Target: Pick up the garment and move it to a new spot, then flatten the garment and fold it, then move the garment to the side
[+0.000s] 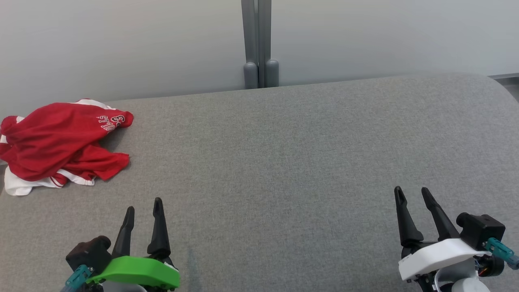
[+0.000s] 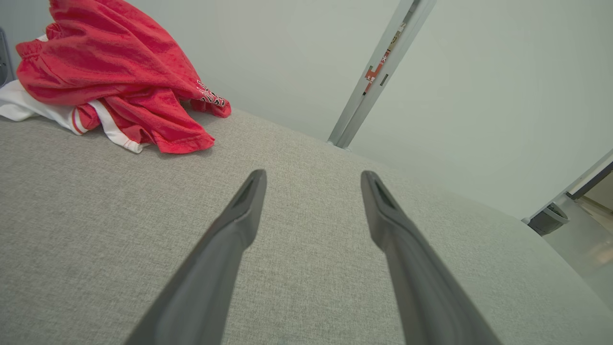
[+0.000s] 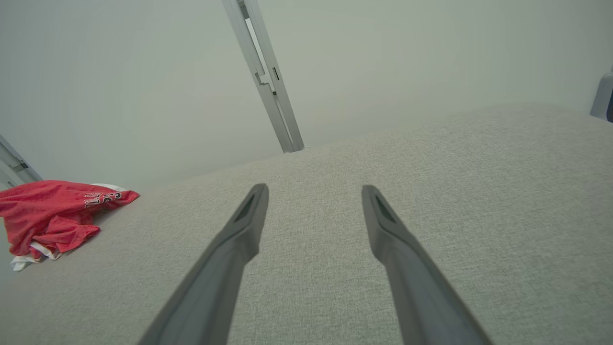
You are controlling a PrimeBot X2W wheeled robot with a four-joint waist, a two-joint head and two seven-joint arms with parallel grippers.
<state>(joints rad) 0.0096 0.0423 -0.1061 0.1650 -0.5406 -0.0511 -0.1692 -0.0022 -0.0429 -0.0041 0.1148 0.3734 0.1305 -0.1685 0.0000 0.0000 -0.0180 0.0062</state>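
So, one garment (image 1: 61, 142) here: a red thing with white trim and some lettering, lying in a crumpled heap on the grey padded table (image 1: 284, 162). It's way off to the left of the one grey post (image 1: 256, 40) that stands behind the table's far edge, right at the table's left end.

Two claws. The left claw (image 1: 144, 204), the one with the green cover, sits left of the post and nearer the robot, fairly close to the garment but not touching it. The right claw (image 1: 411, 189), with the white cover, is off to the right of the post, well apart from the garment. Both are spread wide with nothing between the fingers, just bare table under them.
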